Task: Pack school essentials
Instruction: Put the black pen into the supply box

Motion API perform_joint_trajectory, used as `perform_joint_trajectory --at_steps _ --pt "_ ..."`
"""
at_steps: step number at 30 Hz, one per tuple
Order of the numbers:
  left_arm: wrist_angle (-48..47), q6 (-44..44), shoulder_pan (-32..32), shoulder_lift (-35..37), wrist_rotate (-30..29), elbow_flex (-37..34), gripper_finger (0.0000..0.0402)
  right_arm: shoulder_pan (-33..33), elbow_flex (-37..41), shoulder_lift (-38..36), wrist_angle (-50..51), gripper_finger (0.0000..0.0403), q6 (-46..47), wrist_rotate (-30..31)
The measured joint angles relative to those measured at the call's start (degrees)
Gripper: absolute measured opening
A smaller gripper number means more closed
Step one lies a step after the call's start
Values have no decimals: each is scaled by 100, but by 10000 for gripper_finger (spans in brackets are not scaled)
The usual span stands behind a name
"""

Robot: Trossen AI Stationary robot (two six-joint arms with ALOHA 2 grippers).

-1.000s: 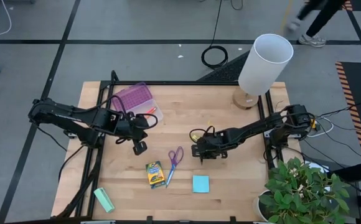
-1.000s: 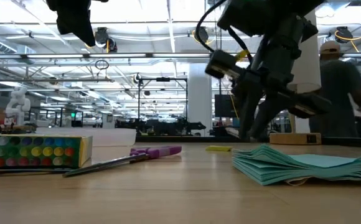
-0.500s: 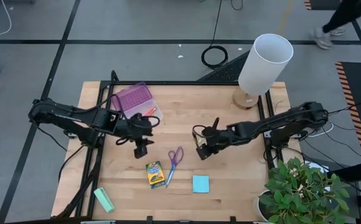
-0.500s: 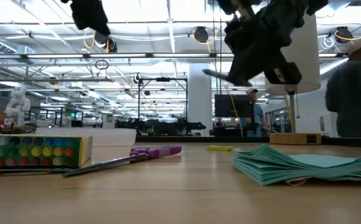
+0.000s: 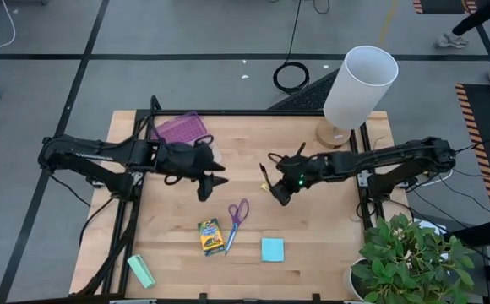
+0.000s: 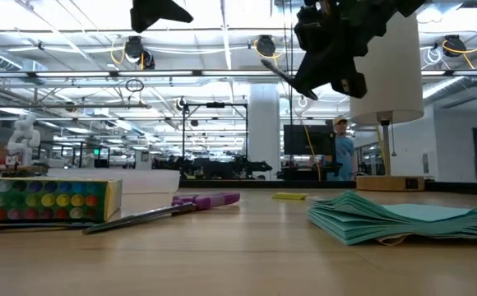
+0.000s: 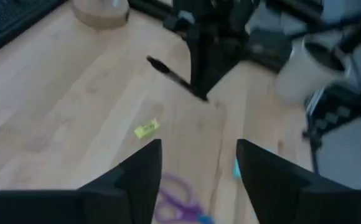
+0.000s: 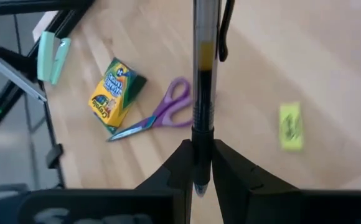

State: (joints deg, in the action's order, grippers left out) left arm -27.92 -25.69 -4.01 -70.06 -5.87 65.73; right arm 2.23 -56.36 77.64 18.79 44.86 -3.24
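Packing in progress, with most items not yet stowed. The right gripper (image 8: 202, 163) is raised above the bench (image 5: 313, 245), beside the lamp base (image 5: 333, 134), its fingers (image 8: 233, 169) pinched on a black pen (image 8: 203, 81) that juts forward between them; the low view shows the pen held clear of the surface. The left gripper (image 7: 199, 163) hovers just beside the purple case (image 5: 179, 128), between it and the right gripper, with its fingers (image 7: 144, 168) spread apart and nothing between them.

The purple case lies at the bench's far left corner and appears to be the receptacle; a thin red stick shows at its edge, but what else lies inside cannot be told from these views. Judged from the present layout, at most a little has been packed.

Left loose on the bench, all on the side of the case toward the near edge:
- the crayon box (image 5: 210, 236), with the purple-handled scissors (image 5: 236, 220) just beside it;
- the cyan sticky-note pad (image 5: 272, 249), near the scissors and farther from the case;
- the tiny yellow piece (image 8: 290, 126), lying near the spot below the right gripper.

The mint-green block (image 5: 141, 271) sits at the near left corner, well apart from the case.

The step in hand is probably the pen's transfer toward the case; five loose items would remain afterwards.
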Motion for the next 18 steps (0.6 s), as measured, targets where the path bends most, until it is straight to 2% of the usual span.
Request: perform_joint_trajectory --at_steps 5,10,14,18 --pt "393 66 396 -44 154 0 266 -241 -2 -138 -30 41 -1154 52" --pt "1021 580 516 -269 182 10 296 -414 -2 -137 -86 41 -1911 119" --pt "1435 557 517 -530 178 4 298 -485 -2 -137 -127 41 -2428 352" --pt "1904 505 516 -827 153 5 283 -520 -2 -186 -257 41 -2945 354"
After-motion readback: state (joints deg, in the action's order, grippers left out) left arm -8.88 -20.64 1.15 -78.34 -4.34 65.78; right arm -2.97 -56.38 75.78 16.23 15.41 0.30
